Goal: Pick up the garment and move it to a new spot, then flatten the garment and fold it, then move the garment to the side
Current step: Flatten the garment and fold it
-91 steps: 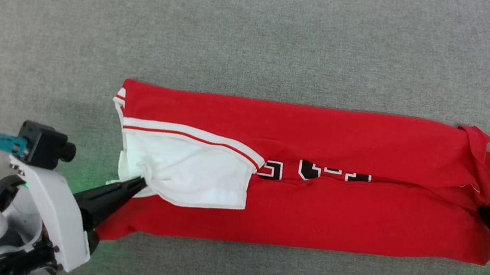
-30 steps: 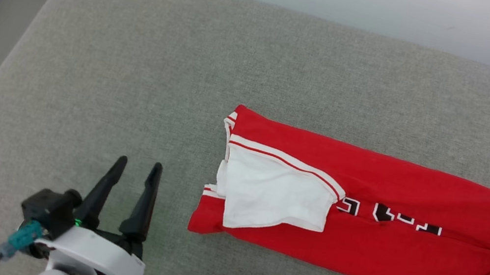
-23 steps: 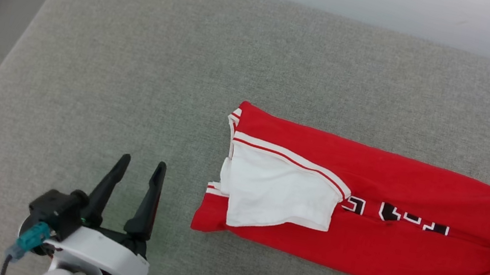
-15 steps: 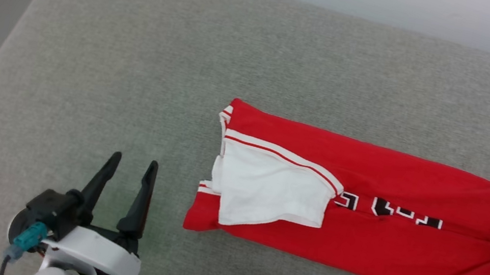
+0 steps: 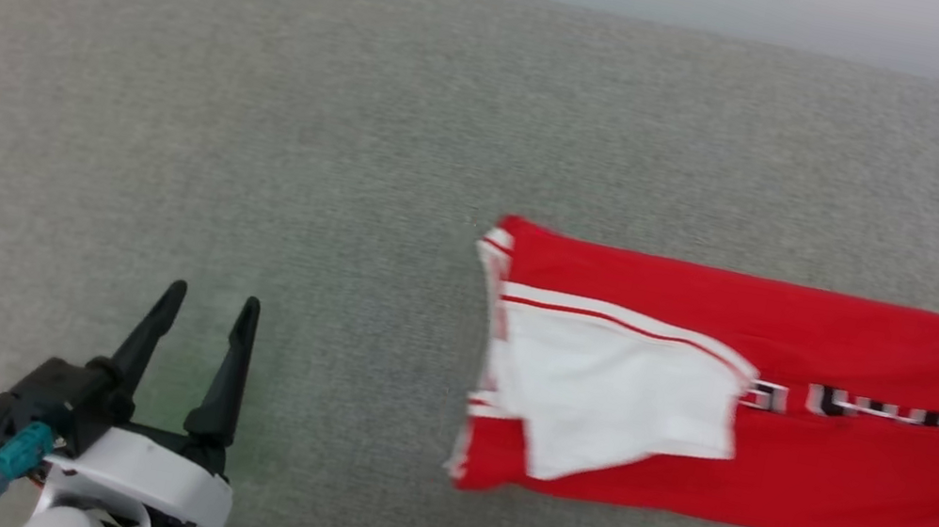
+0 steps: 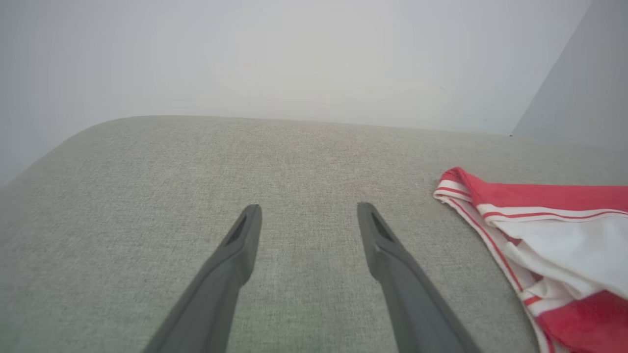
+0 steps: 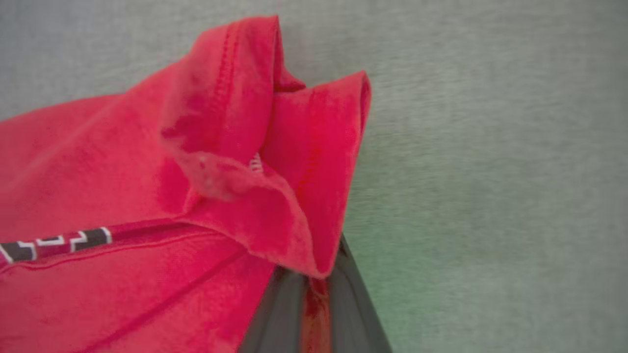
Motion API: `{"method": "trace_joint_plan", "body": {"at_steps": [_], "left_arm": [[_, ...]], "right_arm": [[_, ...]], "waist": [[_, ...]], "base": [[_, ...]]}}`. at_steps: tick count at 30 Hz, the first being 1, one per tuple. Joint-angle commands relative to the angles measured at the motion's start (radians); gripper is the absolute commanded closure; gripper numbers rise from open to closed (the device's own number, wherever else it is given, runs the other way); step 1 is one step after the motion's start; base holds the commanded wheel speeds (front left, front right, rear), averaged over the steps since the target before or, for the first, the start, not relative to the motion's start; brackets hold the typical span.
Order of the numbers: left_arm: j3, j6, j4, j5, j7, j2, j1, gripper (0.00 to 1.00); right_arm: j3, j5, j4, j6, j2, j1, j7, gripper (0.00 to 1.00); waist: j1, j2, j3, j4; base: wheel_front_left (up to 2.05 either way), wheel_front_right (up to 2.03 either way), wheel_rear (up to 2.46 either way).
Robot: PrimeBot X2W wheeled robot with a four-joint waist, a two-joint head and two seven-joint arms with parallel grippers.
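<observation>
The garment is soft knit cloth, fully matt. In the right wrist view it shows a slightly fuzzy nap and a stitched hem. Its white sleeve looks like the same matt cloth, only a little smoother. The cushion under it is covered in grey woven fabric, coarse-grained and matt, with a fine visible weave. The left gripper has fingers of dark plastic, smooth and matt, and a white shell of hard plastic with a light gloss. The fingers of the right gripper are of the same dark, smooth material, with a faint sheen. The wall behind is pale, smooth and matt.
</observation>
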Motion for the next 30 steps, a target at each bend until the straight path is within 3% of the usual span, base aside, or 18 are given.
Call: {"method": "trace_joint_plan", "body": {"at_steps": [1,5,9,19,30], "left_arm": [[0.007,-0.005,-0.001,0.011,0.0,0.003,0.011,0.0],[0.023,-0.012,0.009,0.017,-0.001,0.004,0.017,0.0],[0.037,-0.015,0.014,0.021,-0.001,-0.004,0.026,0.0],[0.037,-0.026,0.039,0.031,-0.001,-0.036,0.038,0.0],[0.036,-0.039,0.06,0.028,0.0,-0.083,0.055,0.0]], "right_arm": [[-0.015,-0.013,0.003,-0.002,-0.018,0.009,-0.012,1.0],[-0.009,-0.025,-0.013,-0.002,-0.057,0.025,-0.052,1.0],[0.04,-0.001,-0.062,-0.002,-0.052,0.035,-0.058,1.0],[0.239,0.049,-0.332,-0.002,-0.036,0.06,-0.019,1.0],[0.478,0.154,-0.556,-0.002,0.057,-0.003,0.054,1.0]], "waist": [[0.0,-0.0001,0.007,-0.018],[0.0,-0.0001,0.004,-0.035],[0.0,-0.0001,-0.012,-0.052],[0.0,-0.0001,-0.062,-0.045],[0.0,-0.0001,-0.109,0.029]], "base": [[0.0,0.0,0.0],[0.0,0.0,0.0],[0.0,0.0,0.0],[0.0,0.0,0.0],[0.0,0.0,0.0]]}}
